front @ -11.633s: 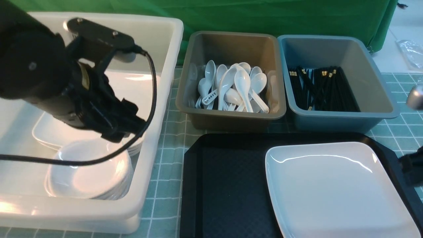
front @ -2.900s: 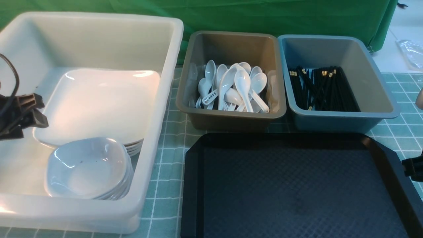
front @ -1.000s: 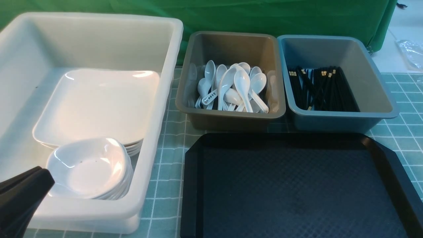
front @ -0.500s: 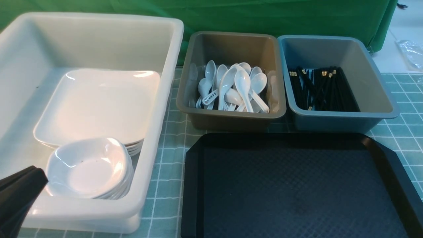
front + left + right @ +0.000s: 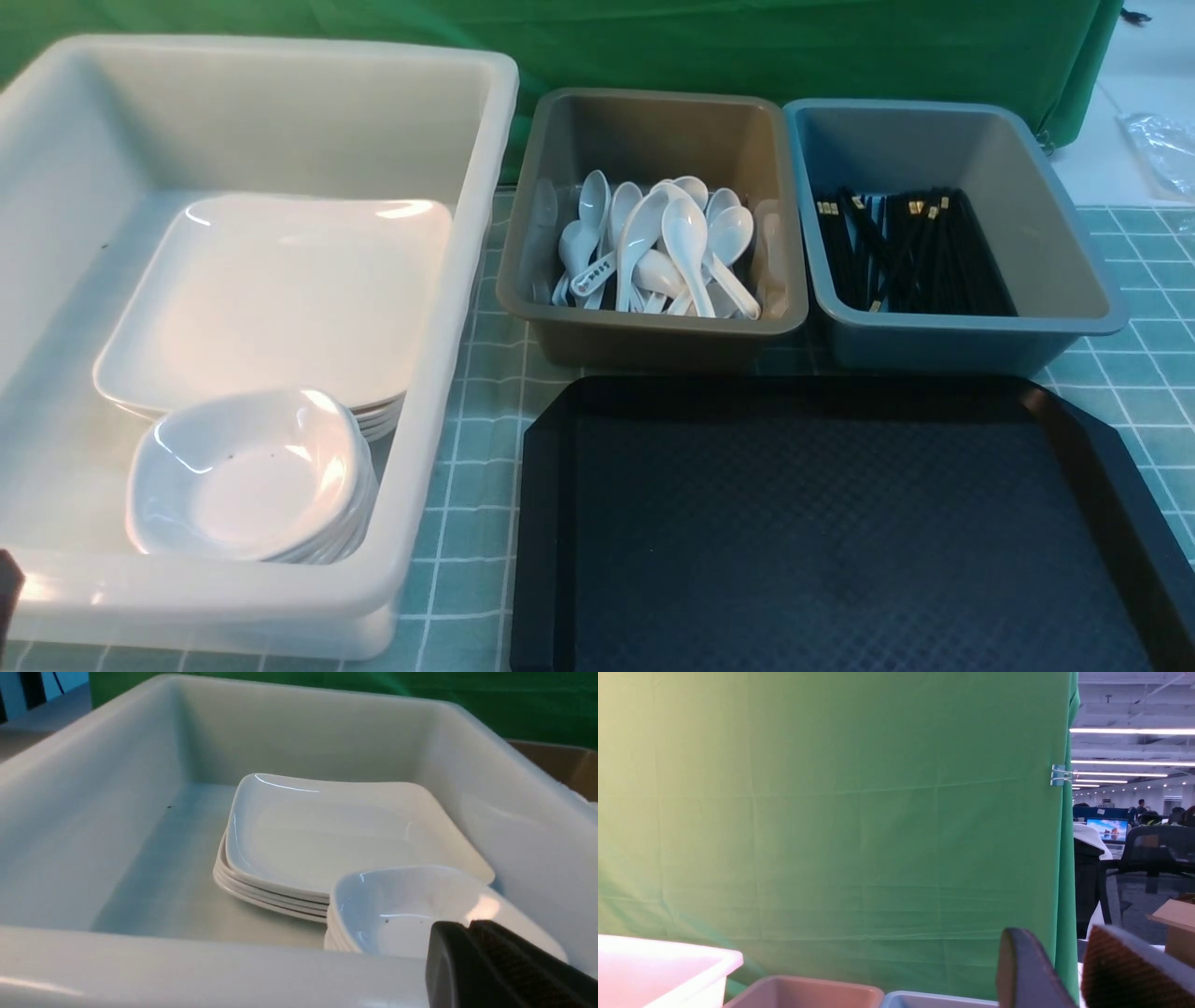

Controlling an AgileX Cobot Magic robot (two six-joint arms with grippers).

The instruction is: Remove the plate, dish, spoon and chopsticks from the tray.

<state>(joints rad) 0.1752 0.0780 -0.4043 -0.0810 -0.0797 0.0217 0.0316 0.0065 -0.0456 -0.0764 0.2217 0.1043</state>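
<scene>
A green cloth backdrop point(image 5: 747, 47) hangs behind a worktop covered in a teal checked mat point(image 5: 467, 439). At the worktop's left edge stands a large white tub point(image 5: 439, 308); inside it the plate point(image 5: 280, 289) tops a short stack of matching square plates toward the tub's far side, while a stack of small white dishes point(image 5: 247, 476) sits at the tub's near edge, overlapping the plates' near corner. The left gripper point(image 5: 467, 952), seen in the left wrist view and just at the front view's left edge, hovers outside the tub's near wall with its fingers pressed together and nothing between them.

Just right of the white tub, a brown tub point(image 5: 653, 336) holds a heap of white spoons point(image 5: 663, 247), and beside it at the far right a blue-grey tub point(image 5: 971, 345) holds a bundle of black chopsticks point(image 5: 910, 252) lying along its floor. In front of these two tubs the tray point(image 5: 831, 532) fills the worktop's near right part, its textured surface bare.

The right gripper point(image 5: 1059, 970) shows only in the right wrist view, raised and facing the backdrop, its fingers spread apart with a clear gap and nothing held.
</scene>
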